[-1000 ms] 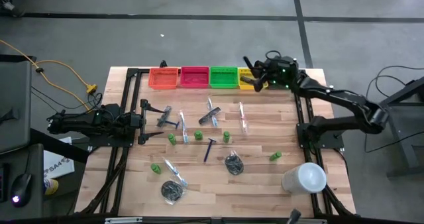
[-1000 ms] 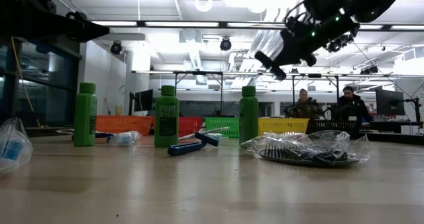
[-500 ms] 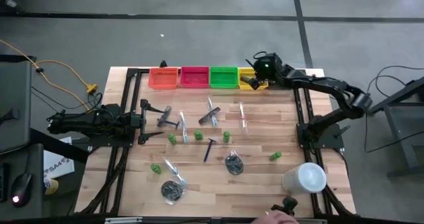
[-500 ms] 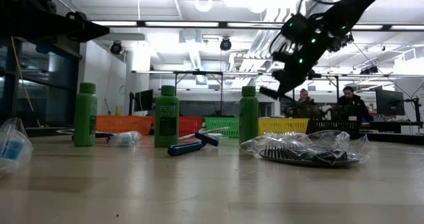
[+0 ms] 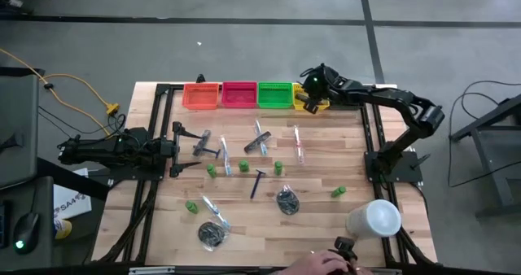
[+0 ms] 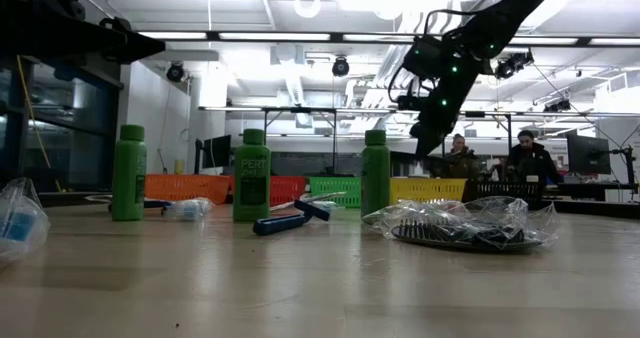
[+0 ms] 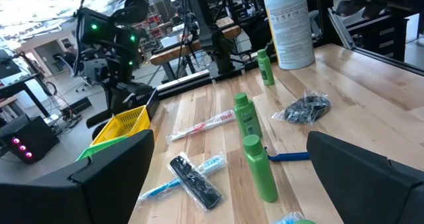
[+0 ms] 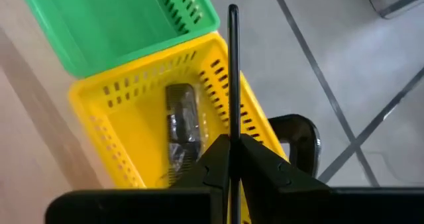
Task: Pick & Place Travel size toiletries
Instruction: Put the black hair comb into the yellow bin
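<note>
comb [image 8: 233, 71] standing on edge, being pinched flat by right gripper [image 8: 233, 148] over yellow bin [image 8: 132, 118]. seeming light, stiff, slippery; gripping along spine. left gripper [image 7: 225, 177] waiting, spread wide.

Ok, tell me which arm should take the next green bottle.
Left. The left gripper sits open beside a green bottle; the right gripper is over the yellow bin, jaws shut on a thin dark item.

Five plastic bins stand in a row along the table's [image 5: 326, 169] far edge: orange bin [image 5: 202, 95], pink bin [image 5: 238, 94], green bin [image 5: 274, 94], yellow bin [image 5: 303, 93], black bin, each touching the next. Large white cylinder [image 5: 374, 219] lies near the front right corner. Yellow cable [image 5: 69, 84] runs across the floor at left. Two people [image 6: 492, 162] in the room beyond.
</note>
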Controlling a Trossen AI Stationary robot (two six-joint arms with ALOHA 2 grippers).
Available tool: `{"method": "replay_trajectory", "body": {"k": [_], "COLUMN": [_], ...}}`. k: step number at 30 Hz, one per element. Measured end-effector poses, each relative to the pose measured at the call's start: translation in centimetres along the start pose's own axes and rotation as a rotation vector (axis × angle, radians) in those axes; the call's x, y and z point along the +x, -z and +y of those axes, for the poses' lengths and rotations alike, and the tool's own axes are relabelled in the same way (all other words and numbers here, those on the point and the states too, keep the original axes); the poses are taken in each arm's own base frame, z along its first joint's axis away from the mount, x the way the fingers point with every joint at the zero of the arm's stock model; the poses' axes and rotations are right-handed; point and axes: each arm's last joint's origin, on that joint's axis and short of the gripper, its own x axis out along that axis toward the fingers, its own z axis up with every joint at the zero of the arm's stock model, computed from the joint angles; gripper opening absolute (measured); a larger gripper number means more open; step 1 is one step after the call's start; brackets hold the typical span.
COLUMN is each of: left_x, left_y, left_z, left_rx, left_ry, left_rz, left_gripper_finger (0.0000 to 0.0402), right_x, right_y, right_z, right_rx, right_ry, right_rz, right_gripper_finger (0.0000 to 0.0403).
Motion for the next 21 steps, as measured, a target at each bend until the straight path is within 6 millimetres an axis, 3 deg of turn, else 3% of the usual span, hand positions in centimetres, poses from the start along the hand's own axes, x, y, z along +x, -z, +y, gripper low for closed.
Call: {"method": "replay_trajectory", "body": {"k": [12, 21], "left_x": [0.00, 0.00], "left_y": [-0.01, -0.01], "left_z": [0.00, 0.00], "left_rx": [0.000, 0.000], "left_ry": [0.000, 0.000], "left_rz": [0.000, 0.000], "left_gripper_finger": [0.0397, 0.0397], "right_x": [-0.04, -0.03], "right_y": [0.28, 0.29], "right_z": [0.25, 0.23], "right_rx": [-0.014, -0.011], "right_ry": [-0.016, -0.014], "right_rz": [0.032, 0.032], "right_gripper_finger": [0.0026, 0.0085]}}
